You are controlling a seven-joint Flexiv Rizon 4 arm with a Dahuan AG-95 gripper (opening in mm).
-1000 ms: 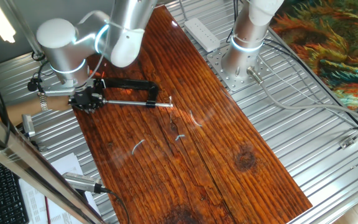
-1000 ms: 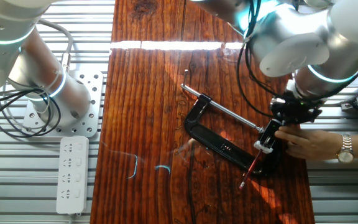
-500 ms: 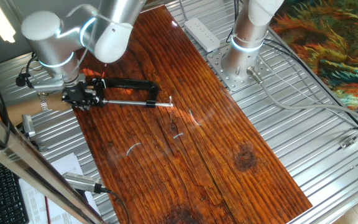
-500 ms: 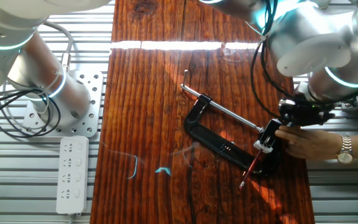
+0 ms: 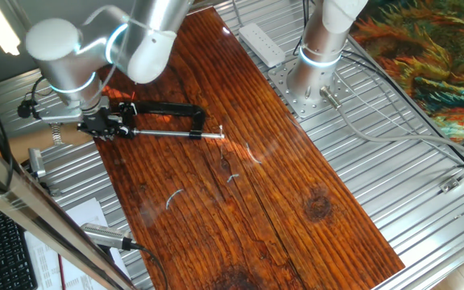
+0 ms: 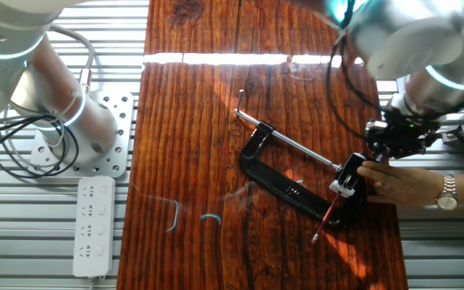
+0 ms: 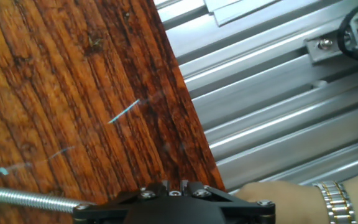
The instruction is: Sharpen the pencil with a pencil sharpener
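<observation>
Wooden surface (image 6: pixel 200 121) carried the clamp (image 6: pixel 284 181); my claw (image 6: pixel 395 138) had drifted off toward three o'clock, clear of the pencil (image 6: pixel 326 219) at five o'clock. A hand (image 6: pixel 397 185) was next to the pencil sharpener. Claw's grip: couldn't tell

Pencil (image 6: pixel 325 221) over clamp (image 6: pixel 284 184) on table (image 6: pixel 192 121)
</observation>
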